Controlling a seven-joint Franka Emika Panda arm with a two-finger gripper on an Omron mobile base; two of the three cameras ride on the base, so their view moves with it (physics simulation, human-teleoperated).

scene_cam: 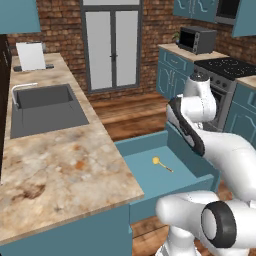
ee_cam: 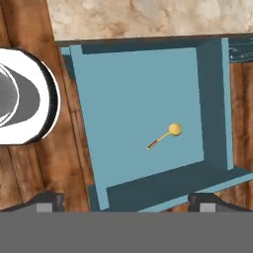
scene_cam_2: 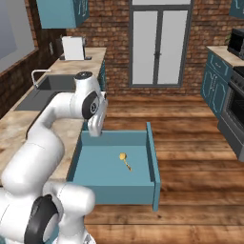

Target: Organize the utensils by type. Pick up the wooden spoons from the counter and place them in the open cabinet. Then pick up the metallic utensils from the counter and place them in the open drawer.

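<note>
The open drawer (scene_cam: 145, 175) (scene_cam_2: 109, 174) (ee_cam: 123, 94) juts out from under the marbled counter (scene_cam: 60, 160) (scene_cam_2: 14, 128) (ee_cam: 148, 17). On its teal floor lies one of the metallic utensils (scene_cam: 162, 164) (scene_cam_2: 125, 161) (ee_cam: 165, 135), thin, with a yellow rounded end. My gripper (scene_cam: 181, 131) (scene_cam_2: 94, 129) (ee_cam: 126, 200) hangs above the drawer, open, with nothing between its fingertips (ee_cam: 47, 200). The utensil lies apart from them, well below. The wooden spoons are out of view. A teal wall cabinet (scene_cam_2: 62, 12) hangs over the counter; I cannot tell if it is the open cabinet.
A sink (scene_cam: 45, 105) (scene_cam_2: 47, 86) is set into the counter, with a white board (scene_cam: 31, 56) (scene_cam_2: 73, 47) behind it. A stove (scene_cam: 227, 65) and microwave (scene_cam: 196, 39) line the opposite side. Wooden floor (scene_cam_2: 190, 143) lies beyond the drawer front.
</note>
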